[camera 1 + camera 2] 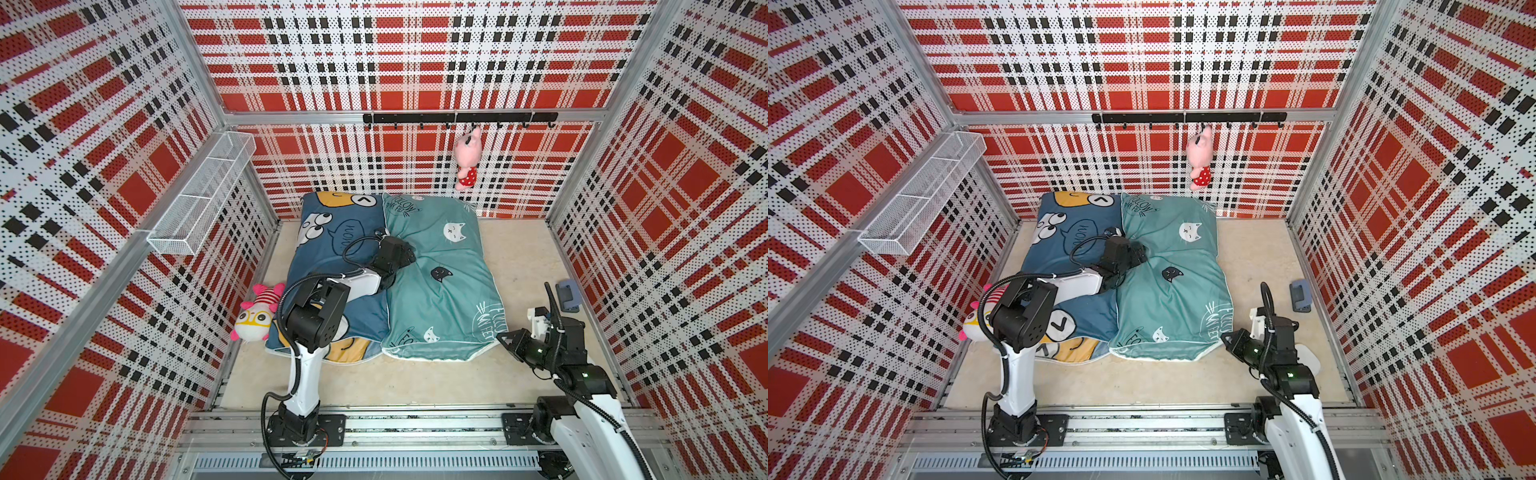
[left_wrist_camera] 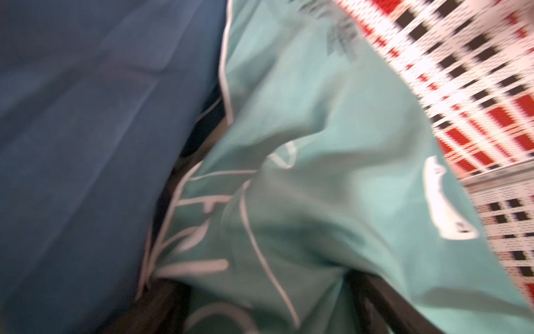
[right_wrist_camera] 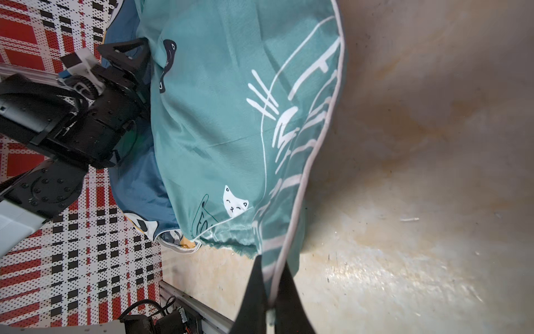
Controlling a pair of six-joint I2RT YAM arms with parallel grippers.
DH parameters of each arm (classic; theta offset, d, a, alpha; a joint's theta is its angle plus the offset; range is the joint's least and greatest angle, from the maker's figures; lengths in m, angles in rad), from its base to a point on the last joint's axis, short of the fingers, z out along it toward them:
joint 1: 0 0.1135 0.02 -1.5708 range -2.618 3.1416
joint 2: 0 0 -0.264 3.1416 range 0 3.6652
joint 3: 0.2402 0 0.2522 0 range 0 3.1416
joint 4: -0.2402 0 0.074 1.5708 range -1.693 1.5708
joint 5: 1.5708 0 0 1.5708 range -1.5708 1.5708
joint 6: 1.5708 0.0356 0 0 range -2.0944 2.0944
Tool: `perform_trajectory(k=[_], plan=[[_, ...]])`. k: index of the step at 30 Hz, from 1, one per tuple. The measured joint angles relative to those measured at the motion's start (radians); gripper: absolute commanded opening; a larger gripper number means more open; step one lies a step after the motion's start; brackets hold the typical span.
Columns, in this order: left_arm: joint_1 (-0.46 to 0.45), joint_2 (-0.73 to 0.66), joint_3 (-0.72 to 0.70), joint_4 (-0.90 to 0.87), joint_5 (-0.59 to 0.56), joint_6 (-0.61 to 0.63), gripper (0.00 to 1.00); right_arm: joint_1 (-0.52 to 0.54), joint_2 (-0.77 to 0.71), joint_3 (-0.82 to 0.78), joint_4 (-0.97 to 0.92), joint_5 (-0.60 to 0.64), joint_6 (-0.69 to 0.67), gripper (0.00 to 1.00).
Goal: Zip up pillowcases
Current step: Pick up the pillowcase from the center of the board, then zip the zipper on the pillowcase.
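Three walls of perforated panel, printed in red, black and white plaid, close in the cell on the left, far and right sides. They are framed by aluminium posts. A white wire-mesh shelf hangs on the left wall, and a black hook rail runs along the far one. The worktop is pale beige and marbled, evenly lit with a faint sheen. An aluminium track crosses the near edge.

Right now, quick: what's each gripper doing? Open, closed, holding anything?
Left gripper: open, jaws spread wide over the teal pillowcase, not gripping it.
Right gripper: closed, pinching the teal pillowcase's white-piped edge.
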Motion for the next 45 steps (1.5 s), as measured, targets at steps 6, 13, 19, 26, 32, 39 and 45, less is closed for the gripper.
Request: perform_trajectory(k=[6, 13, 19, 26, 32, 39, 45], plan=[[-0.072, -0.172, 0.027, -0.113, -0.035, 0.047, 0.97, -0.004, 0.03, 0.032, -0.021, -0.029, -0.021, 0.0], [-0.267, -0.412, 0.036, -0.252, 0.026, 0.063, 0.89, -0.004, 0.051, 0.064, -0.044, -0.057, -0.037, 0.0], [-0.438, -0.593, -0.309, -0.107, 0.234, -0.166, 0.85, -0.006, 0.053, 0.065, -0.043, -0.082, -0.037, 0.0], [-0.562, -0.531, -0.53, 0.128, 0.344, -0.431, 0.79, -0.008, 0.043, 0.057, 0.009, -0.127, 0.005, 0.0], [-0.58, -0.486, -0.598, 0.407, 0.398, -0.582, 0.75, -0.008, 0.032, 0.055, 0.043, -0.153, 0.042, 0.0], [-0.58, -0.379, -0.622, 0.648, 0.442, -0.718, 0.7, -0.009, 0.006, 0.027, 0.083, -0.181, 0.089, 0.0], [-0.581, -0.328, -0.63, 0.75, 0.461, -0.776, 0.67, -0.009, 0.005, 0.021, 0.115, -0.204, 0.116, 0.0]])
